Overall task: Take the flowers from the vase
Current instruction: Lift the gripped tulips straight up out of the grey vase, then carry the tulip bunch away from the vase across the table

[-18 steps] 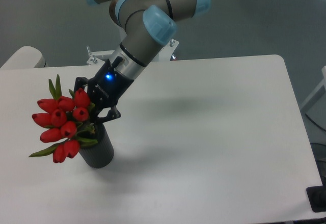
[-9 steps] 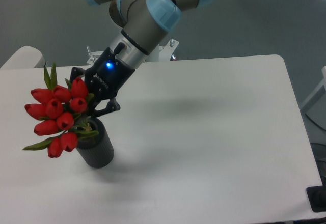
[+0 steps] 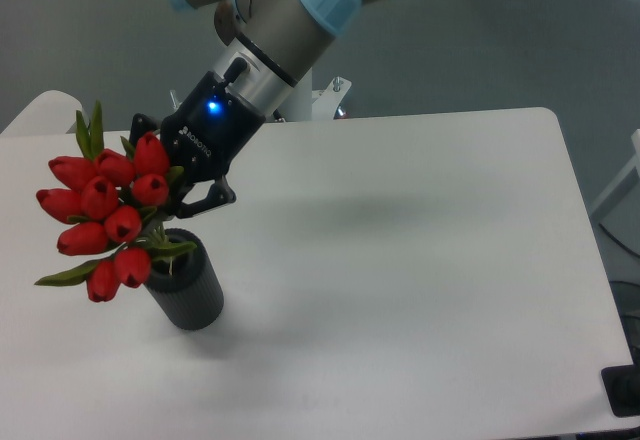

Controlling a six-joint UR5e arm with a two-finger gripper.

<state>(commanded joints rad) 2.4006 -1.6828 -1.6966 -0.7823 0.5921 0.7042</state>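
Note:
The flowers point(image 3: 100, 212), a bunch of red tulip buds with green leaves, hang tilted to the left, above and left of the vase's mouth. My gripper point(image 3: 172, 203) is shut on their stems just behind the buds. The stems' lower ends are hidden behind leaves at the mouth, so I cannot tell whether they are still inside. The vase point(image 3: 188, 287) is a dark grey ribbed cylinder. It stands upright on the white table point(image 3: 400, 260) near its left front.
The arm reaches down from the top centre of the view. A metal bracket point(image 3: 330, 90) sits at the table's far edge. A second white surface point(image 3: 40, 110) adjoins at the far left. A black object point(image 3: 625, 392) sits at the lower right corner.
The gripper has risen and moved left with the flowers, drawing the bunch higher out of the vase. The vase has stayed in place.

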